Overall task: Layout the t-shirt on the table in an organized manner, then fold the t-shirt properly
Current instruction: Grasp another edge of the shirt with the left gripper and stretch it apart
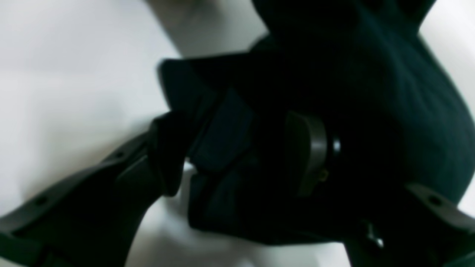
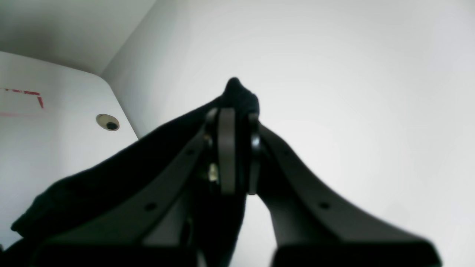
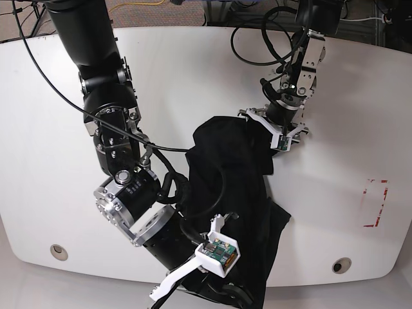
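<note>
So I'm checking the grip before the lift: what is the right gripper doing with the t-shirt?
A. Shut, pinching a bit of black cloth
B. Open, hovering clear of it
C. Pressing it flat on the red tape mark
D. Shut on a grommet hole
A: in the right wrist view the right gripper has its jaws closed together, with a tuft of the t-shirt sticking out between the tips.

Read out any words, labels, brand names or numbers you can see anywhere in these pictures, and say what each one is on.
No readable text in any view.
The t-shirt is plain black, no print.
The red tape mark on the table carries no lettering.
The small circuit board by the right wrist: too small to read.
</note>
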You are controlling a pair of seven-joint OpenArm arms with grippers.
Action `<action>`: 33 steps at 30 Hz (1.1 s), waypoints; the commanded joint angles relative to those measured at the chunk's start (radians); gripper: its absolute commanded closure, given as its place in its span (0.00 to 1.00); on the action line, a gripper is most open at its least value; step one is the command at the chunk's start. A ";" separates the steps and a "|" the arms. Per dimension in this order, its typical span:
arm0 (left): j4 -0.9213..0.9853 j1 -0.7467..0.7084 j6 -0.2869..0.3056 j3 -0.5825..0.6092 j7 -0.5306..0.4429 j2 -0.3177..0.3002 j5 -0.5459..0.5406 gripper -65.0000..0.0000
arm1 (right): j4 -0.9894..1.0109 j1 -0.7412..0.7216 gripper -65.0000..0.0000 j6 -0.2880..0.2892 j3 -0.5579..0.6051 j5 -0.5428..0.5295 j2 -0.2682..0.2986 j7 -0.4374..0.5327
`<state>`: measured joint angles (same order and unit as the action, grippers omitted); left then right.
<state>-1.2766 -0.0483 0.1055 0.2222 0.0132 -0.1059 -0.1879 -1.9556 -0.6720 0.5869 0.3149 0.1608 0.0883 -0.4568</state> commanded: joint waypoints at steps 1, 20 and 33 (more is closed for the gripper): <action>0.019 0.028 0.003 0.010 -0.020 -0.002 -0.005 0.43 | -0.015 -0.025 0.99 -0.017 -0.007 -0.002 -0.003 0.022; -0.085 0.014 0.004 -0.099 0.121 -0.007 -0.006 1.00 | -0.012 0.022 0.99 -0.018 -0.162 -0.004 0.017 0.019; -0.429 0.011 0.098 -0.327 0.394 -0.062 -0.006 1.00 | 0.071 0.041 0.99 0.011 -0.377 -0.005 0.061 -0.083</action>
<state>-1.6485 -0.0494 0.1833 -0.0715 0.3878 -0.1658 -0.1883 -1.8992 -0.5976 0.6056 -0.0391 0.1551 0.1360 -0.5625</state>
